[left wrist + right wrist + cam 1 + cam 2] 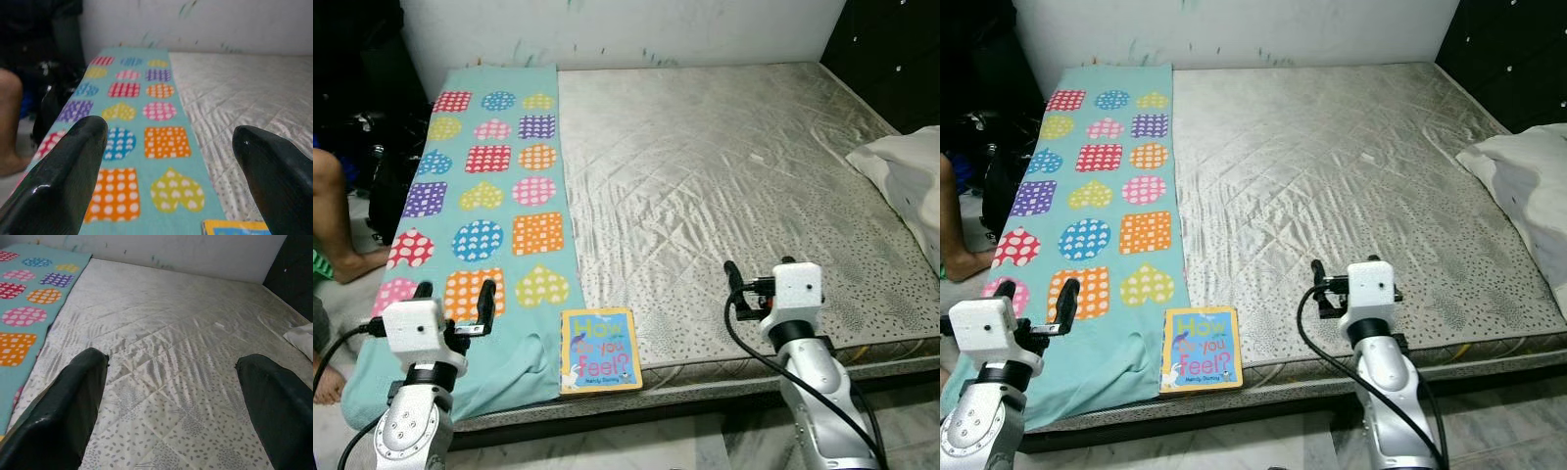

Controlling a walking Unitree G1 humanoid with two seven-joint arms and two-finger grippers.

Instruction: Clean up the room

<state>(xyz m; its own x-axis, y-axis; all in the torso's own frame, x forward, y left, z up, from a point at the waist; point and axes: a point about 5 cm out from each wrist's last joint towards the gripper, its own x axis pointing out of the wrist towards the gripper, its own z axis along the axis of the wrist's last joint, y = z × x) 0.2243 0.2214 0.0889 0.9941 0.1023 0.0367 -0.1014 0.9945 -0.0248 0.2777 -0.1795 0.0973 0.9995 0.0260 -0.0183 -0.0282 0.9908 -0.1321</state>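
A children's book [599, 350] with a blue cover and yellow border lies flat at the front edge of the bed. It sits where the teal blanket [489, 186] with coloured hearts and squares meets the silver mattress [724, 166]. My left gripper [455, 294] hovers open over the blanket's front left part, just left of the book. In the left wrist view its fingers [63, 176] are spread wide, with a corner of the book [234, 227] below them. My right gripper [759, 272] hangs open over the bare mattress, right of the book, holding nothing.
A white pillow [911, 176] lies on the bed's right edge. A person's leg [333, 215] and a dark bag [386, 186] are on the floor left of the bed. A dark panel [891, 49] rises at the back right and a white wall [607, 29] stands behind the bed.
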